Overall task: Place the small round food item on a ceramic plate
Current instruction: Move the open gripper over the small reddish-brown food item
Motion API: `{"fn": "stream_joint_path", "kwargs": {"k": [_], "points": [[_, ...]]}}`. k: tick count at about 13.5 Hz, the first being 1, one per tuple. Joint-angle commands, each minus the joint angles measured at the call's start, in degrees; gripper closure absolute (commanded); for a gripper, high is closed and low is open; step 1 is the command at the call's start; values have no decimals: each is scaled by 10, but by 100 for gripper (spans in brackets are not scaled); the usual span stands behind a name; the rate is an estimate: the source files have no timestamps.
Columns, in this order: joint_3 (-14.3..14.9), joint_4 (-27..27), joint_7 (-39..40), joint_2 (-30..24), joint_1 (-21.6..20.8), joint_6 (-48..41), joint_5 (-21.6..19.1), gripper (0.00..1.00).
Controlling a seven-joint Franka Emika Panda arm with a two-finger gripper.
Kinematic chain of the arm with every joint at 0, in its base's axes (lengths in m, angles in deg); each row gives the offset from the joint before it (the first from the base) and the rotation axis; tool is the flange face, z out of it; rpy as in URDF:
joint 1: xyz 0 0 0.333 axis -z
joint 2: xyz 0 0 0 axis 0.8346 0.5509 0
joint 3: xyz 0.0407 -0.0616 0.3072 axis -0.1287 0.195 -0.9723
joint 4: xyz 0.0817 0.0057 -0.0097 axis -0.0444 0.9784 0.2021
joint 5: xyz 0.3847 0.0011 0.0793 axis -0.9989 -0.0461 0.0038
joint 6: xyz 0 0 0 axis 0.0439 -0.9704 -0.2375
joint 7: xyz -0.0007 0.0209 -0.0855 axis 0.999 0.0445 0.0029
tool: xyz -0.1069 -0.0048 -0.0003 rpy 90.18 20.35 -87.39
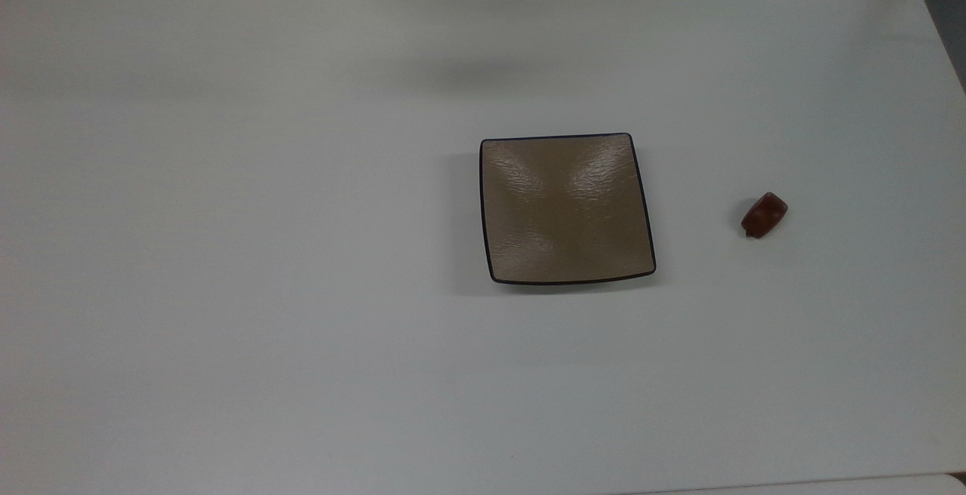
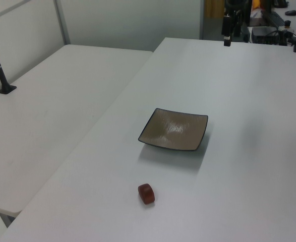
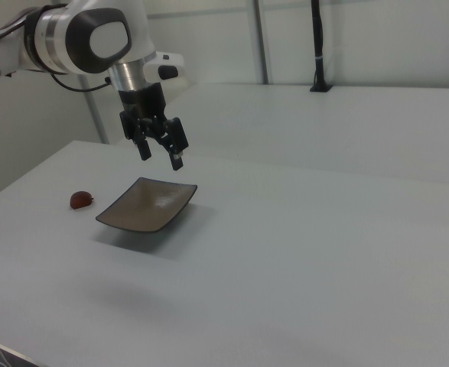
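So far nothing is grasped: the tool (image 3: 160, 151) hangs open and empty above the tabletop (image 1: 226, 253). Seen in the top view, the small round food item (image 1: 764, 216) lies at three o'clock from the ceramic plate (image 1: 566, 208), well apart. Next, I judge, comes reaching down to it.

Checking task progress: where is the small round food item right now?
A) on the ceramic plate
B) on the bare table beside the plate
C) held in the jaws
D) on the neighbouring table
B: the small round food item lies on the table, apart from the empty ceramic plate.
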Motion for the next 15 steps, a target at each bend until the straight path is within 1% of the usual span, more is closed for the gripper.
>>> {"fn": "stream_joint_path", "kwargs": {"k": [1,4,8,10,12,14,15], "points": [[1,23,2,-16,-8,13,-2,0],[1,24,-1,-15,-13,11,-3,0],[1,24,-39,-5,-31,18,-5,0],[1,17,-100,18,-50,20,-20,0],[0,-7,-162,45,-74,34,-50,0],[-5,-10,-247,62,-113,88,-57,0],[-14,-15,-275,71,-122,105,-57,0]]}}
